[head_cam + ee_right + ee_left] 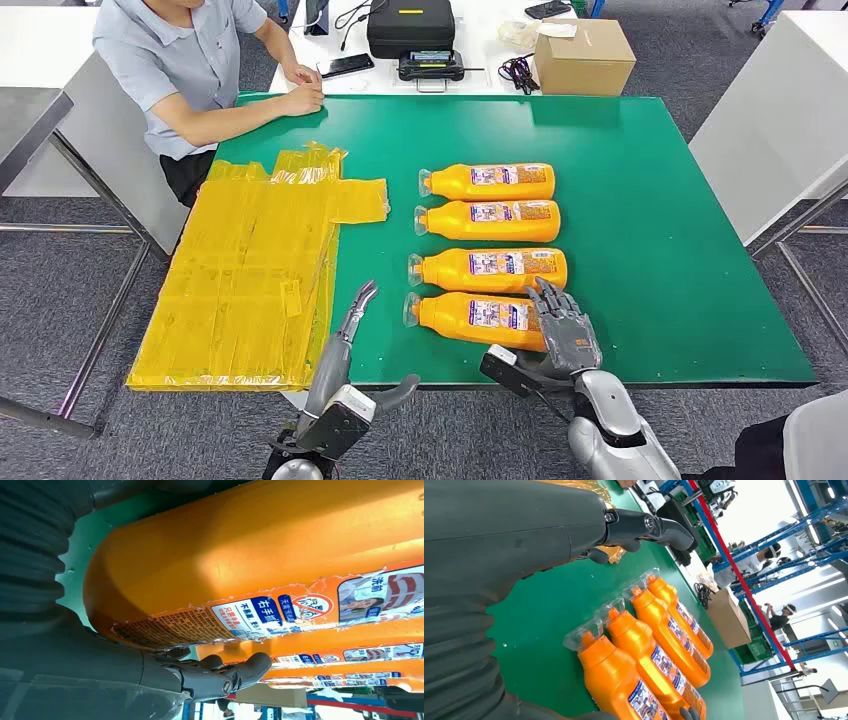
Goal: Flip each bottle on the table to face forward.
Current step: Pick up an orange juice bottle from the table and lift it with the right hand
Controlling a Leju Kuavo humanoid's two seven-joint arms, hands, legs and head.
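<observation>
Several orange bottles lie side by side on the green table [660, 250], caps to the left and labels up. The nearest bottle [465, 314] [260, 550] is slightly askew. My right hand [566, 330] covers its base end: fingers curl around the base and the thumb [240, 672] is low on the near side. The second bottle [490, 267] lies just beyond my fingers. My left hand [348, 330] hovers at the table's front edge, left of the nearest bottle's cap [586, 640]. Its fingers [644, 527] are straight, apart and hold nothing.
A stack of yellow plastic bags [250, 270] covers the table's left side and overhangs its edge. A person sits at the far left corner with a hand [300, 98] on the table. Beyond are a cardboard box [583, 55] and a black case [410, 25].
</observation>
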